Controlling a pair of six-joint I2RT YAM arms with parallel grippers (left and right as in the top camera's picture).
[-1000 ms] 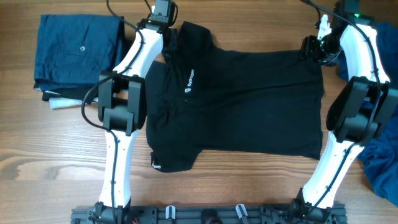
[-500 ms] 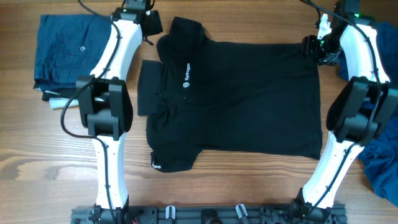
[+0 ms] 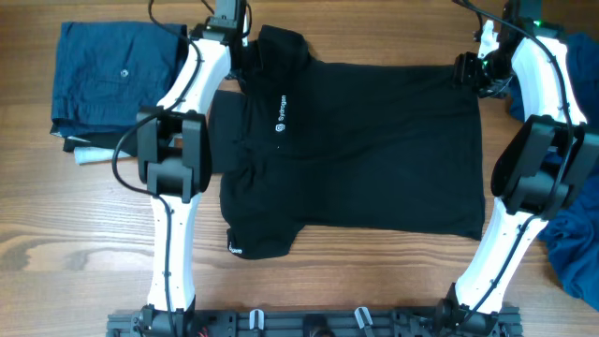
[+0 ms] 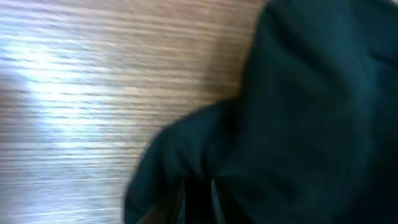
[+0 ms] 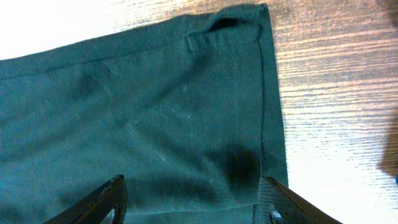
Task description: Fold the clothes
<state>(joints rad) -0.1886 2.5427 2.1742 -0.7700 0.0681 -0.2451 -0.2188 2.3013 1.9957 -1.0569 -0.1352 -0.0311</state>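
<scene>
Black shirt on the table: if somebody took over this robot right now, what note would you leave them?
Left tool: nearly closed at the far sleeve of the black shirt; grip unclear, view blurred.
Right tool: open over the hem corner, holding nothing.
Shirt spread flat, no fold made.
Folded blue garment lies left; crumpled blue garment at the right edge.
Left to do: fold the shirt, probably the crumpled one next.
</scene>
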